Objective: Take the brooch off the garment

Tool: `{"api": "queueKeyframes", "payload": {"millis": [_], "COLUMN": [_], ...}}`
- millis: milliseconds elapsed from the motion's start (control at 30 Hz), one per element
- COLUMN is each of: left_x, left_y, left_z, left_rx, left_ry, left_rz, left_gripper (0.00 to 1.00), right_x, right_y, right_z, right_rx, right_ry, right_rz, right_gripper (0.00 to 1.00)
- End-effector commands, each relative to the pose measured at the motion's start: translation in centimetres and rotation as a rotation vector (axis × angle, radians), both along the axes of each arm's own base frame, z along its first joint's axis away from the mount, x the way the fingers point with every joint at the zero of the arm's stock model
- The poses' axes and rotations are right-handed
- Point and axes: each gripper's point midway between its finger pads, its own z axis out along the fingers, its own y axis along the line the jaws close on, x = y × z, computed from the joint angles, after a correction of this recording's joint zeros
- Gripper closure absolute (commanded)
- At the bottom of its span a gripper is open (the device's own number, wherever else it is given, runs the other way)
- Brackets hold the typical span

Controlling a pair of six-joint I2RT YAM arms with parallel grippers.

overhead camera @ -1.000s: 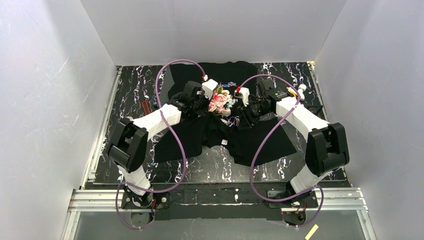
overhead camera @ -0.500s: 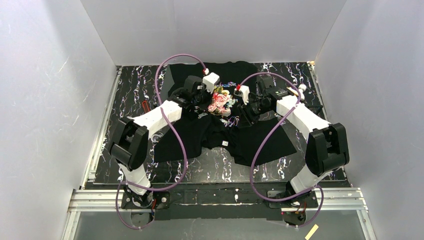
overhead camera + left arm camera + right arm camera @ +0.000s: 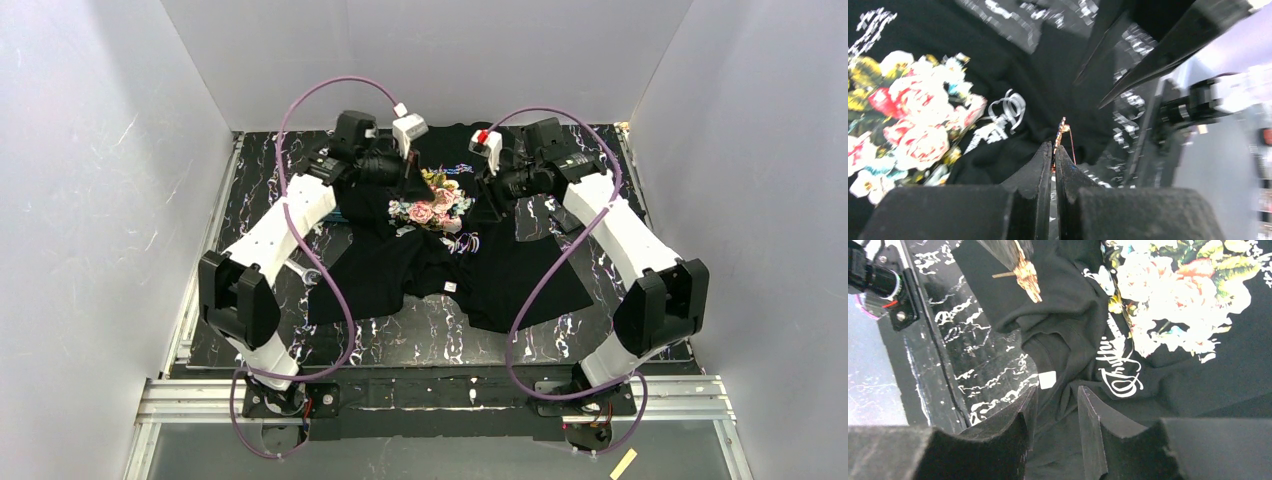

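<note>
The black garment (image 3: 440,255) lies crumpled on the table, with its pink rose print (image 3: 432,205) facing up and its white neck label (image 3: 450,286) towards the near side. My left gripper (image 3: 1054,147) is shut on the thin gold brooch (image 3: 1062,131) and holds it above the cloth, clear of it. In the right wrist view the brooch (image 3: 1027,274) shows at the top, in the left gripper's fingertips. My right gripper (image 3: 1055,392) is open and hovers over the folds by the label (image 3: 1047,380) and the white lettering (image 3: 1118,372). In the top view both grippers sit over the garment's middle, left (image 3: 402,178) and right (image 3: 493,198).
The black marbled mat (image 3: 250,200) covers the table, with bare strips either side of the garment. White walls (image 3: 120,150) close in the left, back and right. A metal rail (image 3: 430,395) runs along the near edge by the arm bases.
Both arms have lifted and drawn back from the rose print toward the far side. The left gripper has carried the brooch up off the cloth. The print now lies more exposed.
</note>
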Motion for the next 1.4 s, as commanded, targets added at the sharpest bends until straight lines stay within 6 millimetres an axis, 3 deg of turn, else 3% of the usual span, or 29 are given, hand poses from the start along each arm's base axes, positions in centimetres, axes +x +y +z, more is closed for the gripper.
{"api": "queueKeyframes", "payload": {"millis": [0, 200, 400, 933, 1200, 1367], "left_x": [-4.7, -5.2, -5.6, -6.8, -7.1, -7.0], "left_y": [-0.8, -1.2, -1.4, -1.7, -1.9, -2.0], "left_z": [8.4, 11.5, 12.6, 12.9, 13.1, 13.4], "left_rx": [-0.255, -0.321, -0.350, -0.355, -0.364, -0.374], "left_ry": [0.131, 0.181, 0.201, 0.203, 0.204, 0.203], "left_rz": [-0.194, -0.206, -0.226, -0.262, -0.260, -0.257], "left_gripper": [1.00, 1.00, 1.00, 1.00, 1.00, 1.00], "right_x": [-1.7, -3.3, -5.0, -5.5, -6.0, -6.1], "right_y": [0.8, 2.4, 2.6, 3.2, 3.2, 3.1], "right_z": [6.1, 11.2, 13.0, 15.1, 14.6, 14.5], "right_rx": [0.128, 0.295, 0.346, 0.434, 0.438, 0.437], "right_ry": [-0.045, 0.000, 0.032, 0.069, 0.100, 0.103], "right_rz": [0.035, 0.091, 0.140, 0.153, 0.163, 0.157], "right_gripper": [0.55, 0.53, 0.53, 0.61, 0.81, 0.85]}}
